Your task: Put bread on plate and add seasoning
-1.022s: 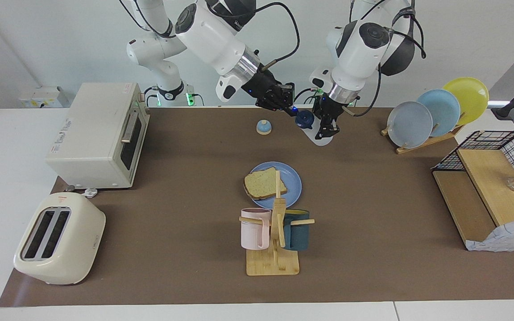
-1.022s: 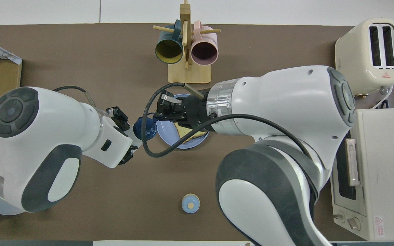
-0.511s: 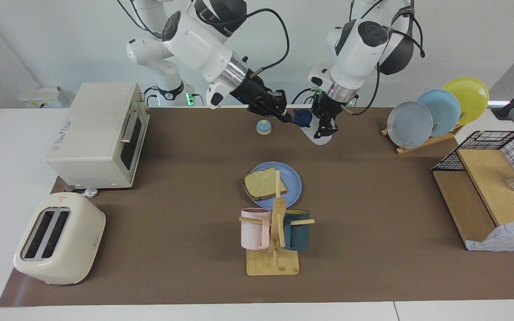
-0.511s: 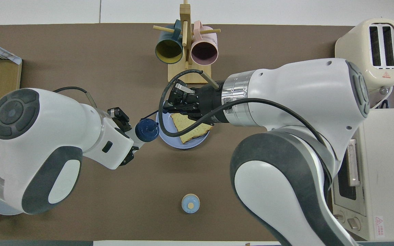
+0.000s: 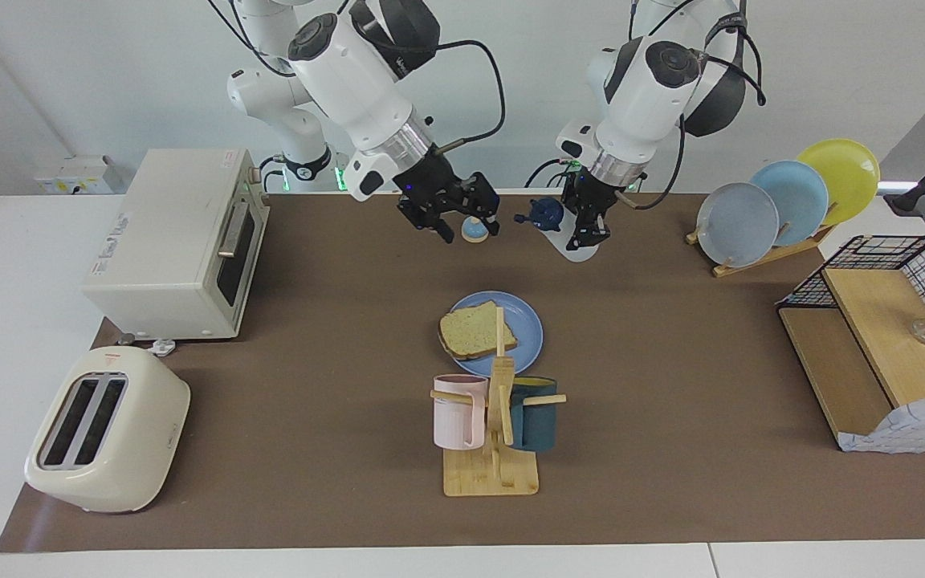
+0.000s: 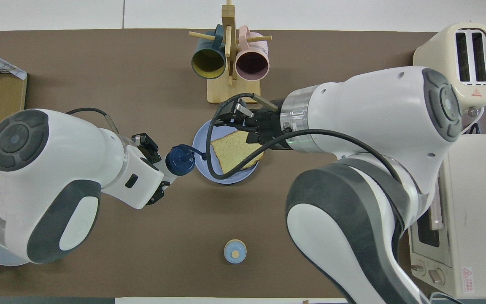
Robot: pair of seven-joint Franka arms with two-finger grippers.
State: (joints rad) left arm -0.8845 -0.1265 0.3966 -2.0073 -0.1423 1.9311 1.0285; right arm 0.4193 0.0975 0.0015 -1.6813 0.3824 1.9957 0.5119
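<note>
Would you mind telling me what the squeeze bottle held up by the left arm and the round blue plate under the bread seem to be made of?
The small squeeze bottle with the dark navy cap looks like soft translucent white plastic: its body is milky, the flip cap opaque. The round periwinkle-blue plate appears matte, with no glare, perhaps plastic or glazed ceramic; which one cannot be told.

Partly hidden items
Mug rack [image 5: 499, 353] post covers part of the bread [image 5: 472, 329]; right gripper [image 6: 238, 119] overlaps the plate [image 6: 203, 139] rim.
</note>
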